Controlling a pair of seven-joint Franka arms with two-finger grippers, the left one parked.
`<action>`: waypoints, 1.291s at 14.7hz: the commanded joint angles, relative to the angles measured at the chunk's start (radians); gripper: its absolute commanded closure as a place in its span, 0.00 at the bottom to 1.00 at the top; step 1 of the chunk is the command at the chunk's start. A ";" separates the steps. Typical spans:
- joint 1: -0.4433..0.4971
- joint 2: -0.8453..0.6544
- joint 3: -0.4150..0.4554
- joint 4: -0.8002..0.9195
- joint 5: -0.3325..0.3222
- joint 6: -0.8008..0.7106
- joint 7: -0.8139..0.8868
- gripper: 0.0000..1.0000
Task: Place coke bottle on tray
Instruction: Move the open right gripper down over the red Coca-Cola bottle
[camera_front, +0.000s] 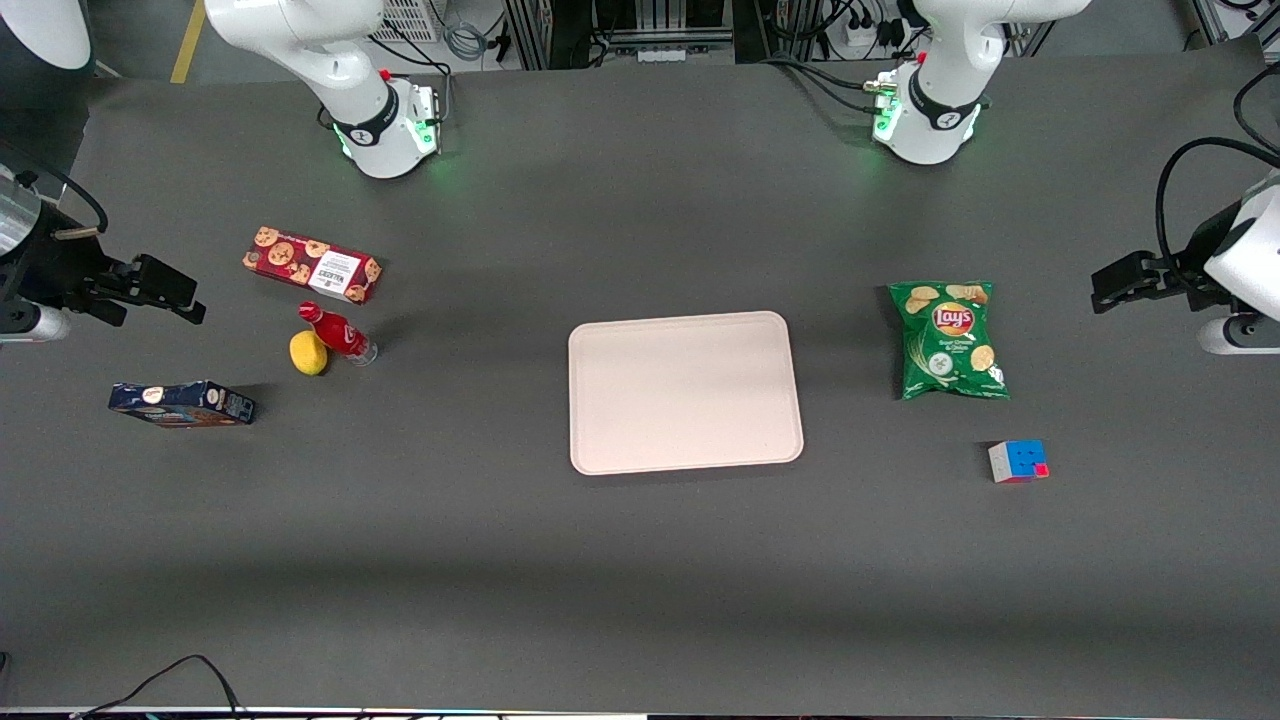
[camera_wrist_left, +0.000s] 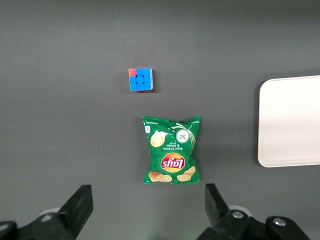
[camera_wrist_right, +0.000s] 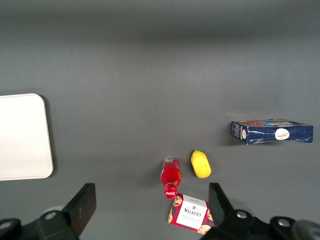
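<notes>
The coke bottle (camera_front: 338, 334) is small and red with a red cap. It sits on the table close beside a yellow lemon (camera_front: 308, 352), toward the working arm's end. It also shows in the right wrist view (camera_wrist_right: 170, 176). The pale pinkish-beige tray (camera_front: 685, 392) lies flat mid-table with nothing on it; two corners show in the right wrist view (camera_wrist_right: 22, 135). My right gripper (camera_front: 185, 302) is open and empty, held above the table apart from the bottle. In the right wrist view its gripper (camera_wrist_right: 152, 210) has black fingers (camera_wrist_right: 85, 205) spread wide.
A red cookie box (camera_front: 312, 264) lies just farther from the front camera than the bottle. A dark blue box (camera_front: 182, 404) stands nearer the camera. A green chips bag (camera_front: 948, 340) and a puzzle cube (camera_front: 1018, 461) lie toward the parked arm's end.
</notes>
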 joint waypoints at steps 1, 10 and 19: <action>-0.001 0.017 -0.002 0.013 0.028 -0.021 -0.026 0.00; -0.014 -0.215 -0.004 -0.469 -0.010 0.236 -0.066 0.00; -0.017 -0.268 -0.001 -0.901 -0.059 0.614 -0.122 0.00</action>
